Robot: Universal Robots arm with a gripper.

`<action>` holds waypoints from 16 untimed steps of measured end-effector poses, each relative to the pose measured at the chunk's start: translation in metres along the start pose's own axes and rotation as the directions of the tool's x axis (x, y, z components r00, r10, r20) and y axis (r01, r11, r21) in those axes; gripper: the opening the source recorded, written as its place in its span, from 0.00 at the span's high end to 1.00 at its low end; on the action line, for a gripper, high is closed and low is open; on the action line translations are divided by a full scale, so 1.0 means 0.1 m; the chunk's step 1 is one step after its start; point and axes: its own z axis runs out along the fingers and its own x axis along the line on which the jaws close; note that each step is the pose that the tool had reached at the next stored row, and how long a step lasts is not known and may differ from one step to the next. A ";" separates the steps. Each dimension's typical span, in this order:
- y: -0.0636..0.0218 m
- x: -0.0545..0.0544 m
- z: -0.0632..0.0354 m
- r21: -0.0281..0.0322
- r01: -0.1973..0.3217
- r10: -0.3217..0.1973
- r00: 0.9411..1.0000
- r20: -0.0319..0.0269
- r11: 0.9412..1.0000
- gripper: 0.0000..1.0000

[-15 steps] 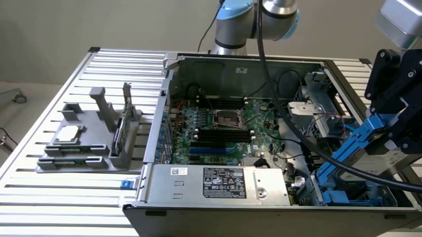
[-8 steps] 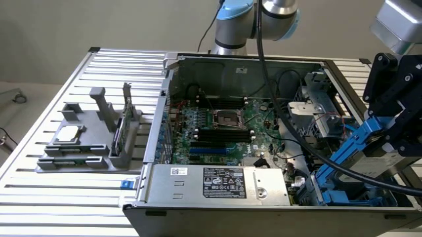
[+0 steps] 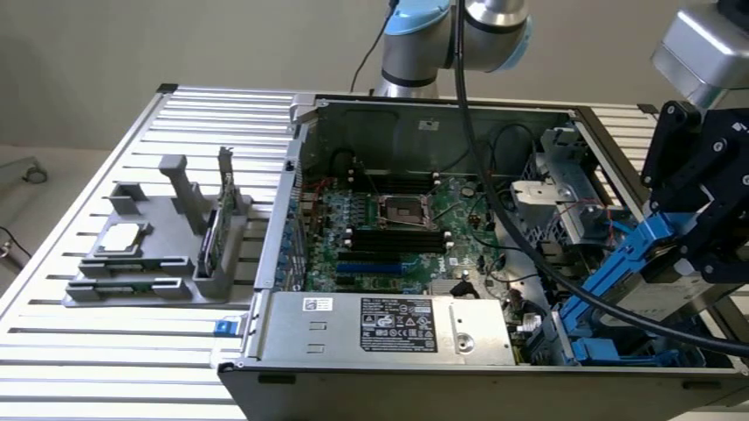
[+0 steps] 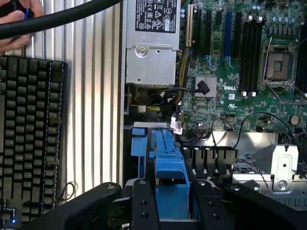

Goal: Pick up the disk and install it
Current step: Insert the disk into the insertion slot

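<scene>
My gripper (image 3: pixel 688 239) hangs over the open computer case's (image 3: pixel 293 175) side on the exterior view's right, shut on the disk (image 3: pixel 626 261). The disk is tilted, its blue carrier edge slanting down toward the case's front corner and its grey metal body below the fingers. In the wrist view the blue carrier (image 4: pixel 170 175) sits clamped between my two black fingers (image 4: pixel 144 203), with the gripper (image 4: pixel 172 203) above the gap between the power supply (image 4: pixel 151 45) and the metal drive cage (image 4: pixel 283 167). The disk's label is hidden.
The motherboard (image 3: pixel 398 228) fills the case floor, the power supply (image 3: pixel 374 324) lies at its front, and blue rails (image 3: pixel 597 351) sit beneath the disk. A grey fixture (image 3: pixel 129 285) holds a processor chip (image 3: pixel 123 239) and a green card (image 3: pixel 214 232). A keyboard (image 4: pixel 29 139), a hand (image 4: pixel 14 21) and a black cable (image 4: pixel 62 17) lie nearby.
</scene>
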 end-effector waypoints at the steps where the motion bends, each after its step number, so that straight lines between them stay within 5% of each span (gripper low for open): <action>1: 0.000 0.00 0.001 -0.002 0.000 0.000 1.000 0.000 1.000 0.67; 6: 0.000 0.00 0.006 -0.012 -0.001 0.001 1.000 0.000 1.000 0.67; 16: -0.032 0.03 0.073 -0.016 -0.001 0.001 1.000 0.008 1.000 0.67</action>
